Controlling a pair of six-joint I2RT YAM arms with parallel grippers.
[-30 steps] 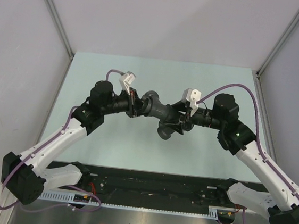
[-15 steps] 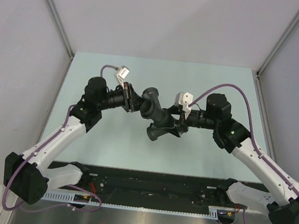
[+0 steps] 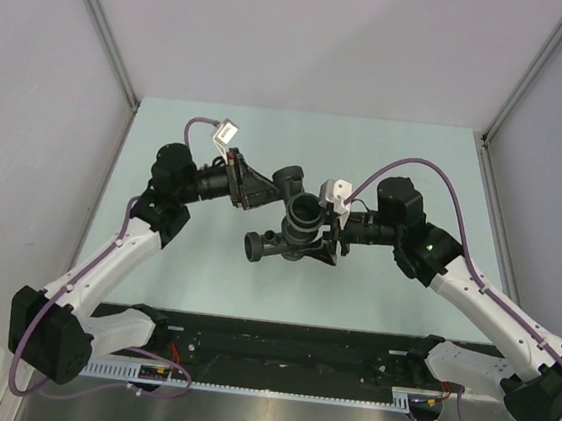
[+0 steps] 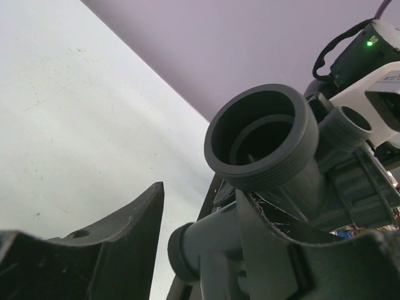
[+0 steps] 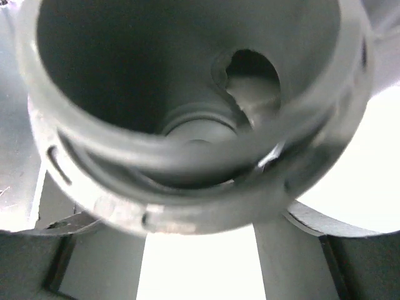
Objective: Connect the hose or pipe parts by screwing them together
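The two dark grey pipe parts [image 3: 294,230] hang together as one piece above the table's middle. My right gripper [image 3: 327,242] is shut on the branched fitting from the right. Its wide round port [image 5: 187,125] fills the right wrist view, with my fingers [image 5: 294,262] below it. My left gripper [image 3: 263,195] stands open just left of the piece. In the left wrist view the threaded port [image 4: 262,140] and a smaller port [image 4: 347,128] rise ahead. The flared tube end [image 4: 187,250] lies beyond my open left gripper's [image 4: 200,190] fingers, clear of the left finger [image 4: 125,237].
The pale green table [image 3: 205,263] is walled by grey panels on the left, back and right. A black rail [image 3: 287,347] with both arm bases runs along the near edge. Purple cables [image 3: 396,172] loop over each wrist.
My left gripper has opened and let go of the pipe piece. The right arm has shifted left and turned the piece, so its wide port now faces upward.
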